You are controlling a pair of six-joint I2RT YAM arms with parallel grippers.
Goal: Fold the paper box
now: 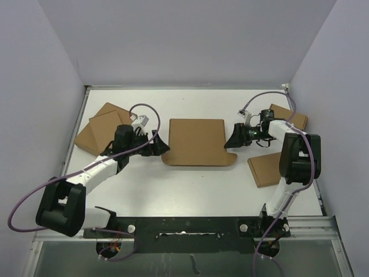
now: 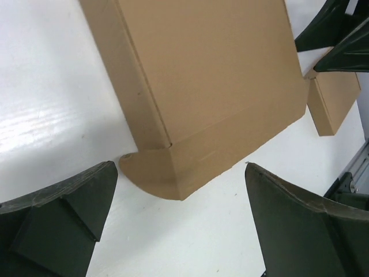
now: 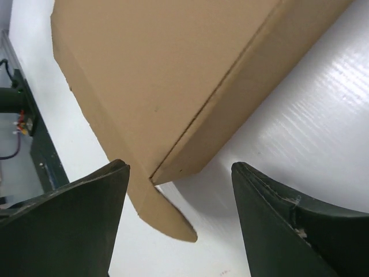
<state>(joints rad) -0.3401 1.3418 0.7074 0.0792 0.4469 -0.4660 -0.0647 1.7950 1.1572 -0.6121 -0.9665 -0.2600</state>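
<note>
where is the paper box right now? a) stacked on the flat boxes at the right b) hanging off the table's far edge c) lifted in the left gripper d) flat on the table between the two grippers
d: the paper box lies flat on the table, with the left gripper and right gripper open on either side, neither gripping it.

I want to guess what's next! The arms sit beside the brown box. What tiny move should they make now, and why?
Probably nudge the right end effector onto the rounded tab and tuck it in. The paper box looks closed, yet that tab juts out at its corner. Both it and the left end effector hang open, holding nothing.
</note>
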